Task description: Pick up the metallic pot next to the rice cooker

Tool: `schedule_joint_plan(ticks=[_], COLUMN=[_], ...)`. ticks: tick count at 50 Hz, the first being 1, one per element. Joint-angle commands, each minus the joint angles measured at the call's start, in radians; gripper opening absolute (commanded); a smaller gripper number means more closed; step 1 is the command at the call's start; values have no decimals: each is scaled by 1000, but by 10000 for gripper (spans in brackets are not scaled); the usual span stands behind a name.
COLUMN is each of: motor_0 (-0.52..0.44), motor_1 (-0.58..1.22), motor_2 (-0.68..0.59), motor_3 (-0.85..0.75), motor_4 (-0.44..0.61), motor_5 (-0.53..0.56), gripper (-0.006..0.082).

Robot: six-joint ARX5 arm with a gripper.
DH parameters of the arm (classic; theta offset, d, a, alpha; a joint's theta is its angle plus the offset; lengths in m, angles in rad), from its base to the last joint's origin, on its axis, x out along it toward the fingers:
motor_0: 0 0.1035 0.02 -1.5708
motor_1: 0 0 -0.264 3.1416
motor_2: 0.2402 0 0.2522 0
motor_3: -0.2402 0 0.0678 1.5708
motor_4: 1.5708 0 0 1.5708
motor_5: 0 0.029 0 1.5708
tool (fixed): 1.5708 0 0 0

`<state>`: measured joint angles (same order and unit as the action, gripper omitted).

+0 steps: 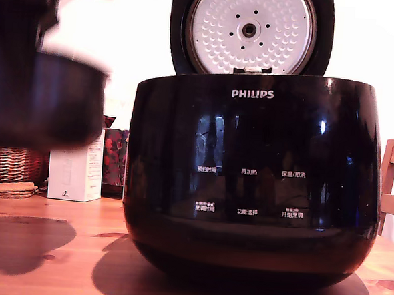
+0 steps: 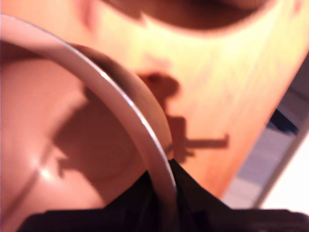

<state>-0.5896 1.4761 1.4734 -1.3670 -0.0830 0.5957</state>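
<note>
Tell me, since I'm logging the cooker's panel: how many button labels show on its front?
6 on the rice cooker: three in an upper row, three in a lower row beneath the PHILIPS logo. None looks hidden.

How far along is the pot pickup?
Done: the gripper is shut on the rim of the metallic pot, one finger inside, one outside. The pot is off the table: the exterior view shows it blurred in mid-air on the left of the rice cooker, its shadow below.
In hand: the lift.
Left: little, perhaps steadying the hold.
</note>
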Motion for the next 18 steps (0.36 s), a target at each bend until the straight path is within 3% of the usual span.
schedule_joint_plan(ticks=[1, 18], motor_0=[-9, -15], motor_1=[-53, -110], motor_2=[48, 68], motor_3=[6, 6], motor_4=[-23, -60], motor_5=[-17, -17], gripper=[-21, -21])
